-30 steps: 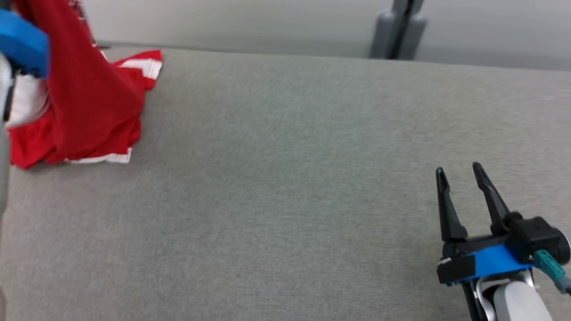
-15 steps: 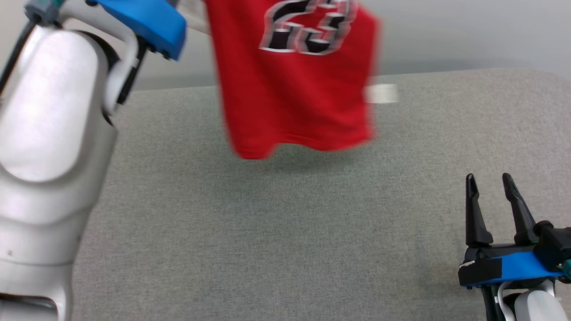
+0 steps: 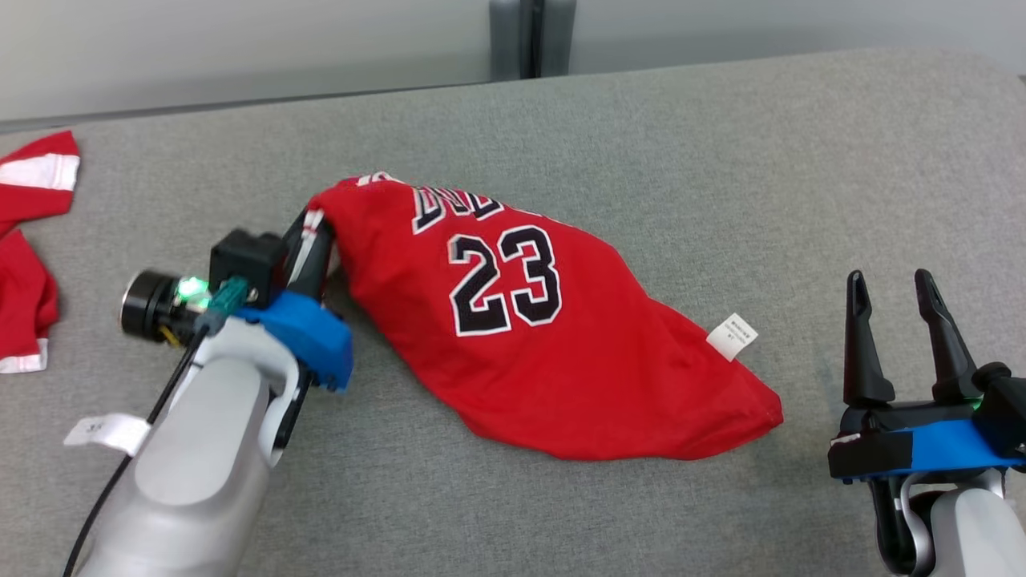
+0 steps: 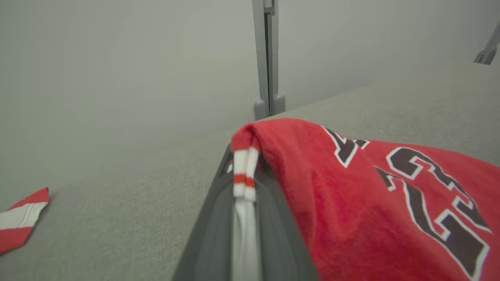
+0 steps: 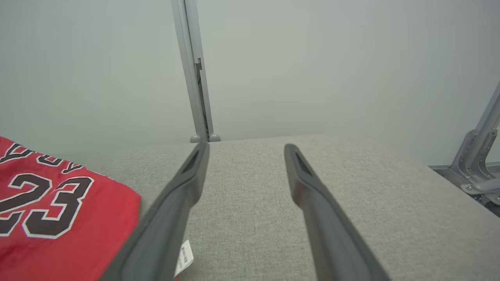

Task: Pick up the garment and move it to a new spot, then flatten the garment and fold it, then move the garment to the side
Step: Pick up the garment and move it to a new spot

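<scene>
The garment (image 3: 545, 336) is a red jersey with a black "23", lying crumpled across the middle of the grey table (image 3: 721, 160). My left gripper (image 3: 317, 232) lies low at the jersey's left end, shut on its edge. In the left wrist view the fingers (image 4: 218, 218) pinch the white and red trim, and the garment (image 4: 371, 203) drapes off to the right. My right gripper (image 3: 890, 284) stands open at the lower right, a short way from the jersey's right tip. Between the right gripper's (image 5: 246, 150) fingers there is only bare table, with the garment (image 5: 58, 218) to its left.
Another red and white cloth (image 3: 28, 240) lies at the table's left edge, also seen as a striped corner (image 4: 19, 222). A grey post (image 3: 525, 36) stands behind the table's far edge against a pale wall. A metal bracket (image 5: 476, 164) sits beyond the right end.
The head camera has shifted. Half a second ago the jersey hung in the air from my left gripper; now it lies on the table, still gripped. The right gripper stays open.
</scene>
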You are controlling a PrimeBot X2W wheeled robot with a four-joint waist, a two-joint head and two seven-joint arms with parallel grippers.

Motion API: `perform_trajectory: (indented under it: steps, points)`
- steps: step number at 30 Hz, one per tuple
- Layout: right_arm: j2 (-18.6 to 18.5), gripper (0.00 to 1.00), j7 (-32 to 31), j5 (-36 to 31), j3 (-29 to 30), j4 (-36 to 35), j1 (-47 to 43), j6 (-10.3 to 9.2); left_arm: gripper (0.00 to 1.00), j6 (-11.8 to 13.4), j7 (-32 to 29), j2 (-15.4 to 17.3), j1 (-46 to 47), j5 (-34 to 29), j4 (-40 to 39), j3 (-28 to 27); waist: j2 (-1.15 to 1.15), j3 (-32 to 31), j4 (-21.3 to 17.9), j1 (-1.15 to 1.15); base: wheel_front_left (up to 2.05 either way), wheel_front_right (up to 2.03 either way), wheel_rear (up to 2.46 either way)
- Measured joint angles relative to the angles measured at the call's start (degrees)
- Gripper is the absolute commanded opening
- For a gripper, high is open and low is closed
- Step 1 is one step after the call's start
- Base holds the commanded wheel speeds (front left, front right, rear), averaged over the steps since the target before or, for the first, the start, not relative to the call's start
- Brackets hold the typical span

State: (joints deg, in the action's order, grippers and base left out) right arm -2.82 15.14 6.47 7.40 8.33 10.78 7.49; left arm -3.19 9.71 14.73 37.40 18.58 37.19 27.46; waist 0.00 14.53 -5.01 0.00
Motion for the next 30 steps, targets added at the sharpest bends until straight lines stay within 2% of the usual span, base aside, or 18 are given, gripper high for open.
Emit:
perform_trajectory:
  steps: [5,6,7,8,13,17,23,30]
  points:
    - [0.0,1.0,0.0,-0.26,0.24,-0.18,0.55,0.0,0.0,1.2,3.6,-0.11,-1.0,0.0,6.98,-0.64,0.0,1.82,-0.26,0.0,0.0,0.0,0.0]
    - [0.0,1.0,-0.01,-0.27,0.24,-0.16,0.57,0.0,0.15,1.22,4.02,-0.13,-1.01,-0.11,7.95,-0.57,0.0,2.02,-0.18,0.0,0.0,0.0,0.0]
    - [0.0,1.0,-0.01,-0.27,0.2,-0.16,0.66,0.0,0.41,1.22,4.28,-0.15,-1.01,-0.34,8.61,-0.56,0.0,2.17,-0.14,0.0,0.0,0.0,0.0]
    - [0.0,1.0,-0.01,-0.27,0.19,-0.16,0.73,0.0,1.0,1.29,4.61,-0.29,-1.01,-0.32,9.01,-0.75,0.0,2.29,-0.09,0.0,0.0,0.0,0.0]
    - [0.0,1.0,-0.01,-0.56,0.18,-0.03,0.9,0.0,1.0,1.09,5.21,-1.42,-1.22,0.6,8.78,-2.45,0.0,1.83,0.88,0.0,0.0,0.0,0.0]
    - [0.01,1.0,-0.01,-0.89,-0.12,0.24,0.88,0.0,1.0,0.05,5.27,-1.92,-3.66,0.7,3.81,-4.07,0.0,0.16,1.88,0.0,0.0,0.0,0.0]
    - [0.0,1.0,-0.01,-1.32,-0.18,0.8,-0.16,0.0,1.0,-0.66,5.28,-1.88,-12.3,1.25,-4.33,-7.57,0.0,-3.42,3.49,0.0,0.0,0.0,0.0]
    - [0.01,1.0,0.0,-1.51,-1.9,2.02,-3.7,0.0,1.0,1.01,5.28,-4.56,-24.68,0.48,-13.14,-12.22,0.0,-8.22,5.51,0.0,0.0,0.0,0.0]
